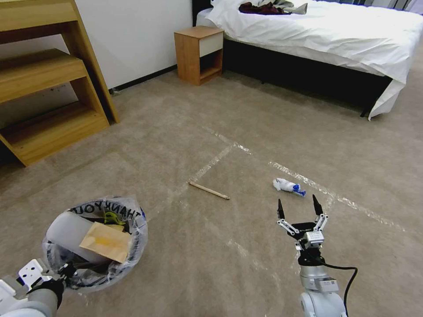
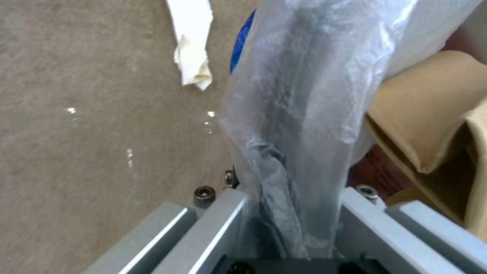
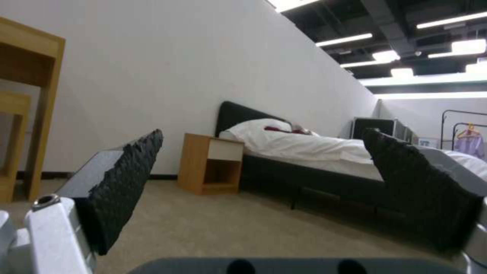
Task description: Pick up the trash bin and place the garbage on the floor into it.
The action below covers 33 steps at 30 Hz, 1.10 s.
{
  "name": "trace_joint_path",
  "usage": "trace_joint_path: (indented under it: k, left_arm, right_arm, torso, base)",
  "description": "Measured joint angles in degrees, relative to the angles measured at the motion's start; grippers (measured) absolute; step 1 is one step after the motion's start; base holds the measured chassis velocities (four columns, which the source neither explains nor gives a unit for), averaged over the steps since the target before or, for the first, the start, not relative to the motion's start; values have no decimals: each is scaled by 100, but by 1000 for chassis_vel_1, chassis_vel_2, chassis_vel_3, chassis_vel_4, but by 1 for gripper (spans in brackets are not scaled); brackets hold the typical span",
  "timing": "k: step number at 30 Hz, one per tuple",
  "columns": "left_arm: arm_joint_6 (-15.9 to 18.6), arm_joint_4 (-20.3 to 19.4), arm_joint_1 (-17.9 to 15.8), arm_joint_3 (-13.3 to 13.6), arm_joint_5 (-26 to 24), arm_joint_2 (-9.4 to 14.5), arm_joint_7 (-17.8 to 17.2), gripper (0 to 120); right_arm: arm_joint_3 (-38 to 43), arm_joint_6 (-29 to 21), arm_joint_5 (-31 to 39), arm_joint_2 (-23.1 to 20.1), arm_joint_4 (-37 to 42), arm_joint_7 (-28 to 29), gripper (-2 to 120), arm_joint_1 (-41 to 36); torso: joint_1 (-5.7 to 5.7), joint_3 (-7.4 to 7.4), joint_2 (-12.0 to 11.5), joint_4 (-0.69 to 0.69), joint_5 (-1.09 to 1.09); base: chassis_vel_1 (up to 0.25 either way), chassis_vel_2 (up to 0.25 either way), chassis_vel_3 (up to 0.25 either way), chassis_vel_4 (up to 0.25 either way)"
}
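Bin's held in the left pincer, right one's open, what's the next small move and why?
Probably lower the open right pincer forward onto the white-blue wad: it lies on the floor just ahead, while the left pincer grips the trash bin.

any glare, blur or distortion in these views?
Head view: wide-angle bend at the shelf, glare on the floor tape. Left wrist view: bag sheen, left hand soft up close. Right wrist view: tilted horizon, blown-out ceiling lights, right hand fingers blurred.
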Motion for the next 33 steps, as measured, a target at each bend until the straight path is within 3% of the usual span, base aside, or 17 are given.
trace_joint_path:
  k: [33]
  left_arm:
    - [-44,55,-10,3,-28,57,-29,0]
  right_arm:
    - [-58,0,-5,-24,-68,15,100,77]
  torso:
    - [1,0,0,0,0]
  base:
    - [-157,157,154,-154]
